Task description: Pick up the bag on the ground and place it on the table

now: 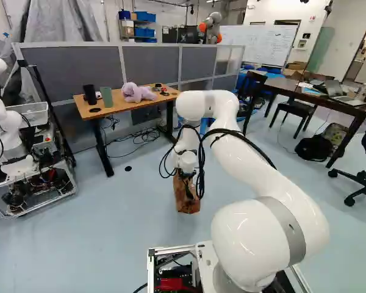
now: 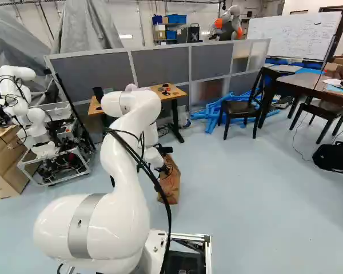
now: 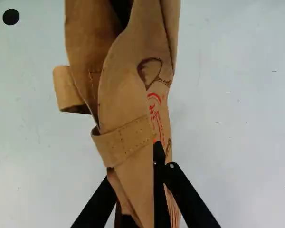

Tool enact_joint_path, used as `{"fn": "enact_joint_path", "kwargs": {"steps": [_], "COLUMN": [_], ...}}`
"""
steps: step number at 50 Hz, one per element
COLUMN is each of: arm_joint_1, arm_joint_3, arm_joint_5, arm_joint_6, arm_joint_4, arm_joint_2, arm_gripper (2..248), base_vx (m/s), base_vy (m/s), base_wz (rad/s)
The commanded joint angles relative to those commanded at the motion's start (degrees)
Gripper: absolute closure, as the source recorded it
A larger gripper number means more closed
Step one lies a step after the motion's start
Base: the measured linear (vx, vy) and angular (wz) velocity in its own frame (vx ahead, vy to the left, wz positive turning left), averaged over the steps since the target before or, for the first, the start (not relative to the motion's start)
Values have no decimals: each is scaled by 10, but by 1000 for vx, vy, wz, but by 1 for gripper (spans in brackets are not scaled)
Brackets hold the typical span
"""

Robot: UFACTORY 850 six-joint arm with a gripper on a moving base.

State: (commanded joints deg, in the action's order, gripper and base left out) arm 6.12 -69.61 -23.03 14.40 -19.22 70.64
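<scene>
Between the fingers (image 3: 159,190), clamped on its upper part, the brown bag (image 3: 126,90).

Brown bag (image 1: 188,200) — creased, red-printed, upright — well apart from table (image 1: 131,105), wood-topped, black-legged.

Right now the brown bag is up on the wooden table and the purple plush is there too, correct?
Not quite: the left base view shows the brown bag at the gripper, away from the wooden table. The purple plush is indeed on that table.
</scene>
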Motion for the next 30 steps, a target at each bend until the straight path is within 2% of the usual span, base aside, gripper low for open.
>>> {"fn": "enact_joint_path", "kwargs": {"steps": [30], "arm_joint_1": [0], "arm_joint_3": [49], "arm_joint_5": [5], "arm_joint_6": [0], "arm_joint_4": [0], "arm_joint_2": [-63], "arm_gripper": [229], "base_vx": [0], "base_vy": [0], "base_wz": [0]}}
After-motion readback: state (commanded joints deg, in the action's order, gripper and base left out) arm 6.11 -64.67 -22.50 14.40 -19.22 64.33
